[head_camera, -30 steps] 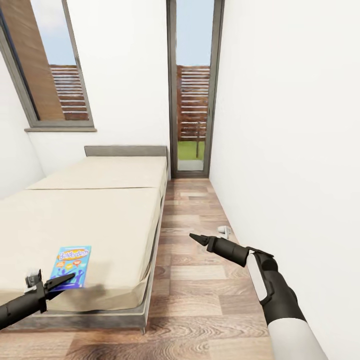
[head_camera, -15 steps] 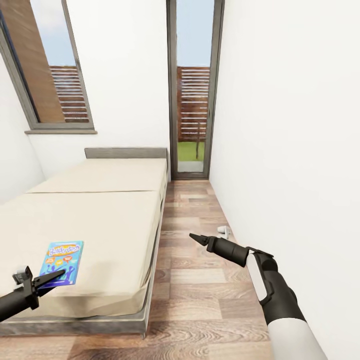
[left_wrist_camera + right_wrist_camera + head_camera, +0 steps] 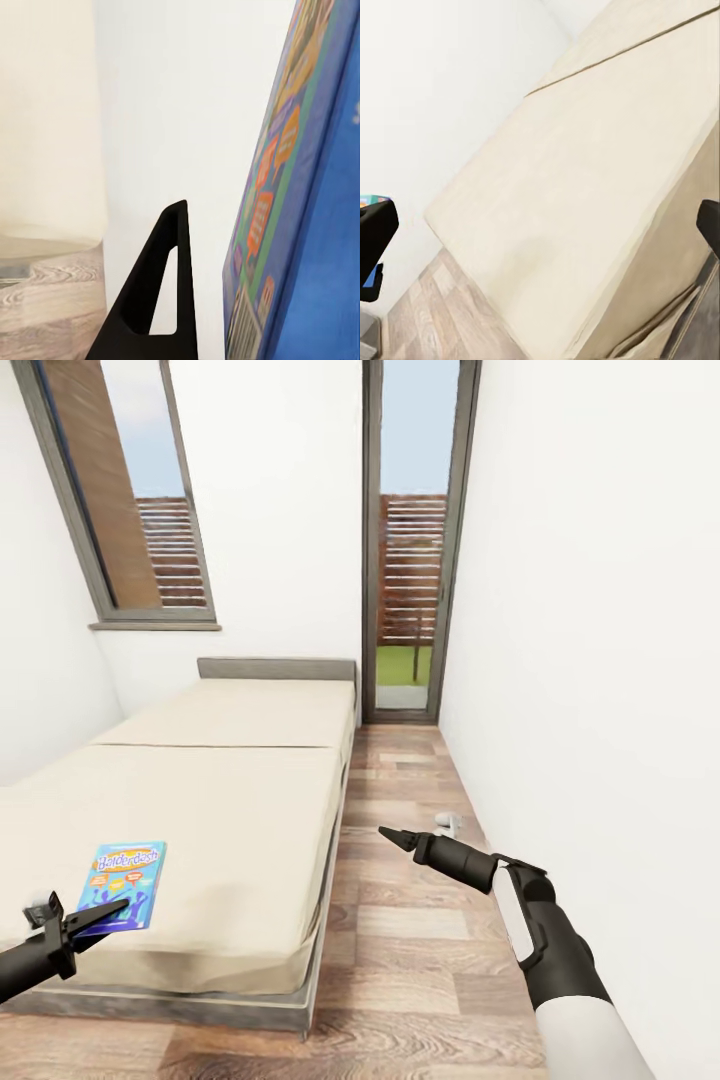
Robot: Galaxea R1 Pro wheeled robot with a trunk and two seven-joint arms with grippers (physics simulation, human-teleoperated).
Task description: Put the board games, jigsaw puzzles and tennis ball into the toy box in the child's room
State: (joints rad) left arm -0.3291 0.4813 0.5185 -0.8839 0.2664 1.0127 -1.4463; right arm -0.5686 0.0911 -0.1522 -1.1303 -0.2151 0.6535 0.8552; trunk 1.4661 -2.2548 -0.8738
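Note:
A blue board game (image 3: 125,870) with cartoon figures is held in my left gripper above the front part of the bed (image 3: 240,800). My left gripper (image 3: 112,909) reaches over the game's near edge. In the left wrist view one black finger (image 3: 161,300) stands beside the printed face of the board game (image 3: 315,187), and the other finger is hidden behind the box. My right gripper (image 3: 392,836) hovers over the wooden floor beside the bed. In the right wrist view its fingers (image 3: 375,240) are spread wide, with the mattress (image 3: 585,187) between them.
A narrow strip of wooden floor (image 3: 410,920) runs between the bed and the white wall on the right. A small white part of my right gripper shows near that wall. A glass door (image 3: 408,560) is at the far end and a window (image 3: 140,490) is above the headboard.
The blue board game and my left gripper moved left together above the mattress. The head view turned slightly, shifting the room rightward. The right arm kept its pose.

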